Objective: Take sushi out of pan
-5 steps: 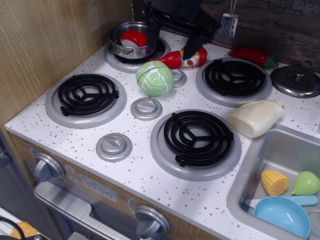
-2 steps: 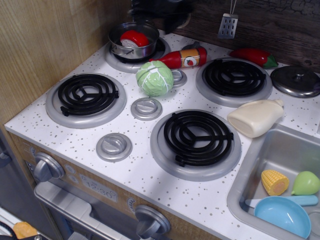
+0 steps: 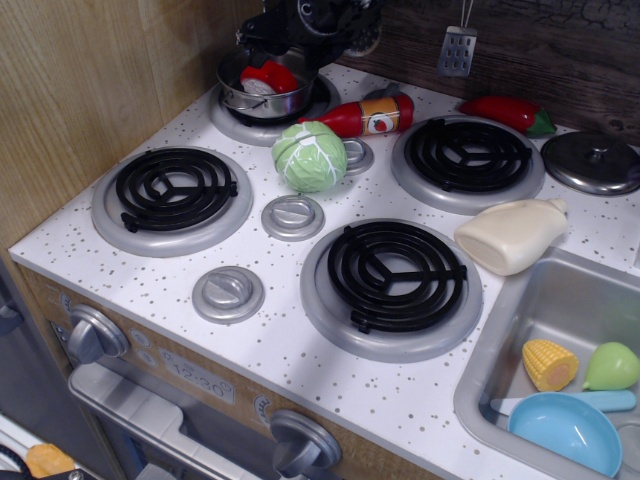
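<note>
The black robot gripper (image 3: 283, 42) is hovering over the small round shiny steel pan (image 3: 263, 92); whether its fingers are spread or clenched cannot be told. Just below the fingers, the small red-topped, white-based toy sushi (image 3: 267, 78) is lying inside the pan, apparently not grasped.

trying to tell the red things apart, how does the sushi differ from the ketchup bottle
The sushi is small and stubby, a red top over white; the ketchup bottle is long, red with a label. The sushi sits inside the pan under the gripper; the bottle lies on the stovetop beside it. Both are glossy red toys.
</note>
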Controlling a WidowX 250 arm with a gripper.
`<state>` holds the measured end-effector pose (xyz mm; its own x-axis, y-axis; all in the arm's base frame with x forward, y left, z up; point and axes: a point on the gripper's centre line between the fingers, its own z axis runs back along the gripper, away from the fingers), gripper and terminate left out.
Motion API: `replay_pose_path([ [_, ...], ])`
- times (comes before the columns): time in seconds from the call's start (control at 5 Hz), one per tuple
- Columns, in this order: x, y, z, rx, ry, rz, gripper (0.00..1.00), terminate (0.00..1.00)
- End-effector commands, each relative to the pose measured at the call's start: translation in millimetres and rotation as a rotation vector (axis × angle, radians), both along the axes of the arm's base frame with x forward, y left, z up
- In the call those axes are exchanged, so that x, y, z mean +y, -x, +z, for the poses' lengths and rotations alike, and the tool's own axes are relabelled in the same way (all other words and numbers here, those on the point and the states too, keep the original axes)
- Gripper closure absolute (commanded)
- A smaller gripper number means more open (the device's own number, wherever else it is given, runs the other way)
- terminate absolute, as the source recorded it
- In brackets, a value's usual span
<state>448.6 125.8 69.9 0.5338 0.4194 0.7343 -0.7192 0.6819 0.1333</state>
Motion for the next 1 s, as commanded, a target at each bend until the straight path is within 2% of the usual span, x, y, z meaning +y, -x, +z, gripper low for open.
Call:
replay_pose_path([
  [0.0, 10, -18, 17, -0.067, -0.011, 0.008, 0.0, 0.0],
  [0.2, 14, -18, 13, -0.07, -0.009, -0.003, 0.0, 0.0],
  [0.6, 24, -17, -13, -0.065, 0.048, -0.049, 0.0, 0.0],
  [0.8, 26, -17, -18, -0.051, 0.06, -0.055, 0.0, 0.0],
])
